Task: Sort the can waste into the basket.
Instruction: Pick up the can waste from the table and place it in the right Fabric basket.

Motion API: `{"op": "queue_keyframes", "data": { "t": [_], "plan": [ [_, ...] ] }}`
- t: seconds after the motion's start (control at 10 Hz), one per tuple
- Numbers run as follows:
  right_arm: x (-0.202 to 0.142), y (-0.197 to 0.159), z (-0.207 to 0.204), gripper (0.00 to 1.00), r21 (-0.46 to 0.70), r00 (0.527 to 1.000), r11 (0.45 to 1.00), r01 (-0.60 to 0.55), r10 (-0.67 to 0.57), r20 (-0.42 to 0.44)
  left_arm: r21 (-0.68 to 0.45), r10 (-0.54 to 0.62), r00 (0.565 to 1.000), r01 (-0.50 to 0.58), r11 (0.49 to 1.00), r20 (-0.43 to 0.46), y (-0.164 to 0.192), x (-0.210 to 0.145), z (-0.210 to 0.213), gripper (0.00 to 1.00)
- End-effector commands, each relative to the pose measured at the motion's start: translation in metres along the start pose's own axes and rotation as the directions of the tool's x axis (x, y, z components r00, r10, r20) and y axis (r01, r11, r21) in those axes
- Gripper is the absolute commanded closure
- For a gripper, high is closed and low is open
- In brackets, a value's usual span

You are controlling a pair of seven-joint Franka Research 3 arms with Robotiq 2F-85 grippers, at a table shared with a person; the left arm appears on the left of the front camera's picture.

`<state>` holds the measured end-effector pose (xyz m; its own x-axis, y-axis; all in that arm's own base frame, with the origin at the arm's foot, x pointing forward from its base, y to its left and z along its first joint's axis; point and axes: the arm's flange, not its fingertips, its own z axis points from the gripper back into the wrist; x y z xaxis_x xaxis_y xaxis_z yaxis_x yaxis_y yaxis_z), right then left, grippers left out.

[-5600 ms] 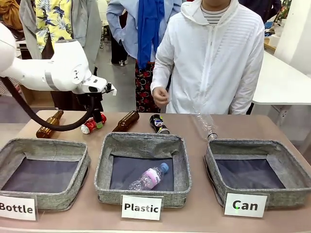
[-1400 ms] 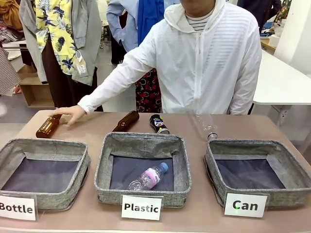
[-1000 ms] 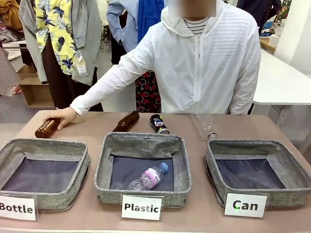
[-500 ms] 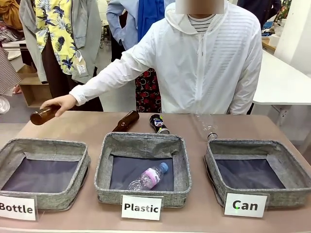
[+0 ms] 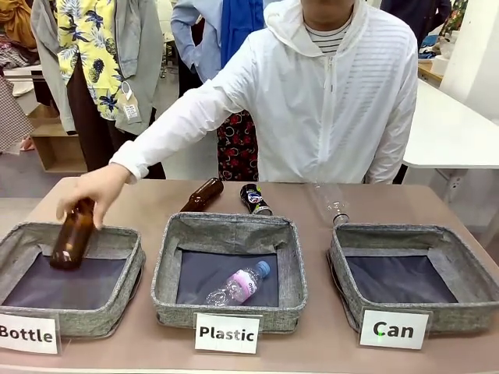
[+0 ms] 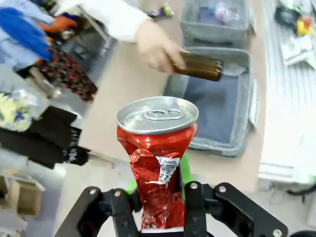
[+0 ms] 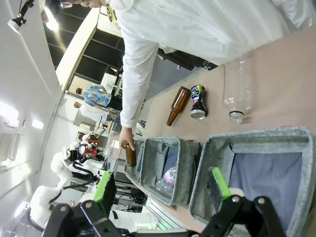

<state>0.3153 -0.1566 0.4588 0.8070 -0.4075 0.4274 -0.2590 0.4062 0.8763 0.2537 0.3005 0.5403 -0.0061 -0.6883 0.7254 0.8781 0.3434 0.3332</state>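
Left wrist view: I am watching the left gripper [image 6: 158, 197] clamping the crushed red can [image 6: 157, 163] upright between its green pads, lid uppermost. The can's base is disappearing between the black jaws, and its white marks are too crumpled for me to read. Beyond it, a person's hand [image 6: 155, 47] is holding a brown glass bottle [image 6: 197, 65] over a grey basket [image 6: 242, 143] whose label is facing away from this camera. Front view: that label is reading "Bottle", and the bottle is dipping base-down into the basket. The Can basket [image 5: 405, 231] is sitting at the robot's right, its dark lining showing. The black can [image 5: 254, 199] is lying on the table beyond the Plastic basket [image 5: 230, 224], beside a second brown bottle [image 5: 203, 194]. A clear plastic bottle [image 5: 331, 204] is registering here as a faint glint. Right wrist view: the same clear bottle is showing a plain outline, and the right gripper [image 7: 161, 186] is standing with its fingers wide apart, gripping nothing.
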Motion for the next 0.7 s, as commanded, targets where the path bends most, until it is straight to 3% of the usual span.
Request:
{"op": "queue_keyframes", "data": {
  "t": [0.0, 0.3, 0.6],
  "plan": [
    [0.002, 0.0, -0.001, 0.0, 0.022, 0.999, 0.999, -0.027, 0.027, 0.024, 0.084, 0.052, 0.988, -0.065, 0.994, 0.148, -0.017, -0.041, 0.013, 0.74],
    [0.002, 0.0, -0.001, 0.0, 0.022, 0.999, 0.999, -0.027, 0.027, 0.024, 0.093, 0.097, 0.971, -0.119, 0.988, 0.218, -0.032, -0.078, 0.004, 0.74],
    [0.002, 0.0, -0.001, 0.0, 0.022, 0.999, 0.999, -0.027, 0.027, 0.024, 0.044, 0.029, 0.983, -0.037, 0.998, 0.179, -0.015, -0.047, -0.014, 0.74]
  ]
}}
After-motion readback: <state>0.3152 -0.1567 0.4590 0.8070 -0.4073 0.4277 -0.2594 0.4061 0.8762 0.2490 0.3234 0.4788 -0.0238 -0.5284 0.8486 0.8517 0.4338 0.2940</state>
